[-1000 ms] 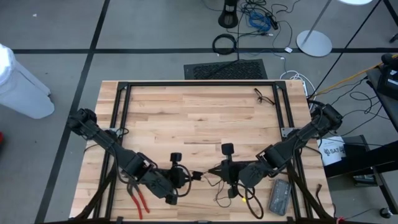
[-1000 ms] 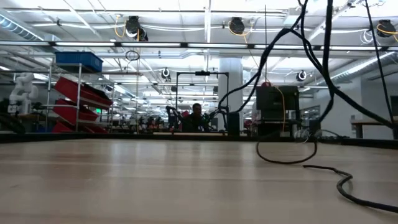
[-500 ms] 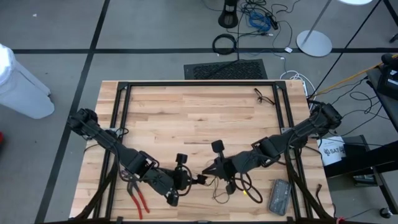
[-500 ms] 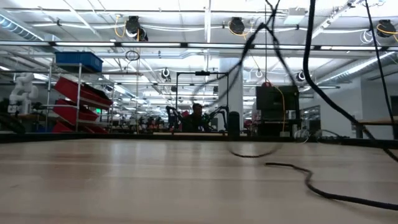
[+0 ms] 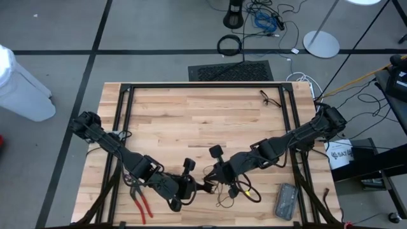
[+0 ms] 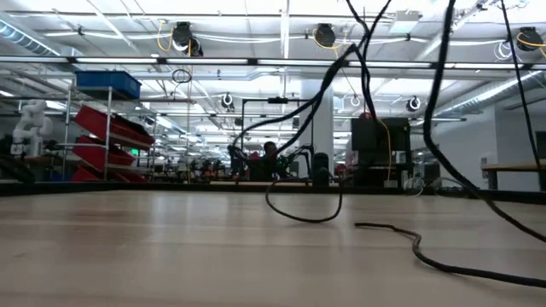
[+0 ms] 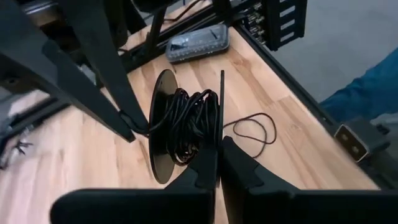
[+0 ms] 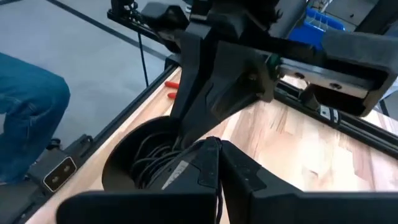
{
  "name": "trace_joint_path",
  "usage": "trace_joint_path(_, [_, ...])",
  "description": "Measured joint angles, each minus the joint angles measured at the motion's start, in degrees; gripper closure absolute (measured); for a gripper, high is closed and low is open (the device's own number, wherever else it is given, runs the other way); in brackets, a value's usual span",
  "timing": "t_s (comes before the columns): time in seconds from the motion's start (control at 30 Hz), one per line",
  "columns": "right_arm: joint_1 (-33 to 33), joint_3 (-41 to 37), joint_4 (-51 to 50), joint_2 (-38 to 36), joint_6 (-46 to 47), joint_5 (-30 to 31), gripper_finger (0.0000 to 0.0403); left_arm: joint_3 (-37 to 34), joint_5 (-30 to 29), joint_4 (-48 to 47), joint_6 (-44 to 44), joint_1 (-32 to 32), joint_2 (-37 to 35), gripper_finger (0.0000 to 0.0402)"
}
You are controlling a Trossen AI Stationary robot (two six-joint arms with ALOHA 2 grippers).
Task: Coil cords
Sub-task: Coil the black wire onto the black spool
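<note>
The thin black cord [image 7: 186, 124] is mostly wound around a small round black spool [image 7: 163, 134], near the front edge of the pale wooden counter [image 5: 191, 121], between the two dark arms. A loose loop of the cord [image 7: 252, 127] lies flat on the wood just beside the spool, and in the low view some cord hangs in the air in a curve. The left gripper [image 7: 219, 158] has its jaws closed on the thin edge of one spool disc. The right gripper [image 8: 214, 155] has its jaws closed too, right at the spool and the wound cord, but it is hard to tell just what it pinches. The cord looks light, soft and bendy, so it will flop and tangle easily and could slip off. It is best held near the spool and pulled gently. The spool is stiff, so its edge is a good place to grip. Red-handled pliers [image 5: 141, 203] and a flat grey box [image 5: 284, 201] lie nearby on the counter.
</note>
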Motion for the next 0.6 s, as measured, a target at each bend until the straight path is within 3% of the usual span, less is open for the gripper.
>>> trace_joint_path(0.23, [-2.0,0.0,2.6,0.0,-0.1,-7.0,0.0403,0.0,-0.2,2.8,7.3,0.0,0.2,0.0399])
trace_joint_path(0.47, [-3.6,0.0,2.5,0.0,1.3,-8.5,0.0401,0.0,-0.5,4.0,11.8,-0.2,0.2,0.04])
trace_joint_path(0.6, [-4.6,0.0,3.4,0.0,3.0,-12.8,0.0392,0.0,-0.4,4.6,14.4,-0.2,0.2,0.04])
